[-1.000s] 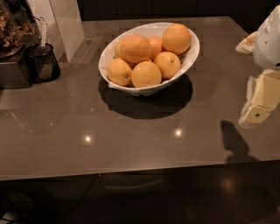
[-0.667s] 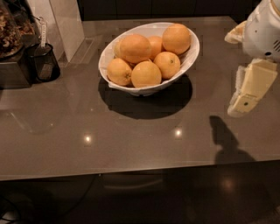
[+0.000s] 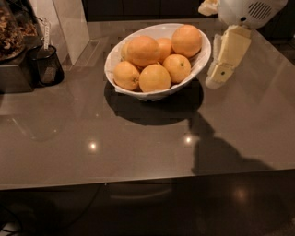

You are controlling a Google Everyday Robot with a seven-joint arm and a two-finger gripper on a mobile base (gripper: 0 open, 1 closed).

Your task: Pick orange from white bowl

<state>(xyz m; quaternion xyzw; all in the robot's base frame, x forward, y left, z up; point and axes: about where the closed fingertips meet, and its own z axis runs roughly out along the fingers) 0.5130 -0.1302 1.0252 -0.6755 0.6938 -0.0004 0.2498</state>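
The white bowl (image 3: 115,57) stands at the back middle of the grey table and holds several oranges. The two biggest are one at the back right (image 3: 186,40) and one at the left middle (image 3: 144,50). Smaller, paler ones lie in front. My gripper (image 3: 211,45) hangs just right of the bowl's right rim, level with the back-right orange and not touching it. Its fingers are spread. One long pale finger (image 3: 227,57) points down toward the table, and the other (image 3: 208,7) shows at the top edge. It holds nothing.
A dark cup (image 3: 46,67) with a tag stands at the left. Next to it are a dark appliance with a jar of nuts (image 3: 11,32) and a white upright panel (image 3: 71,25). The table's front edge (image 3: 147,182) runs across the lower view.
My gripper has moved left and away from the front, from the table's right side up to the bowl's right rim. The bowl and oranges have not moved.
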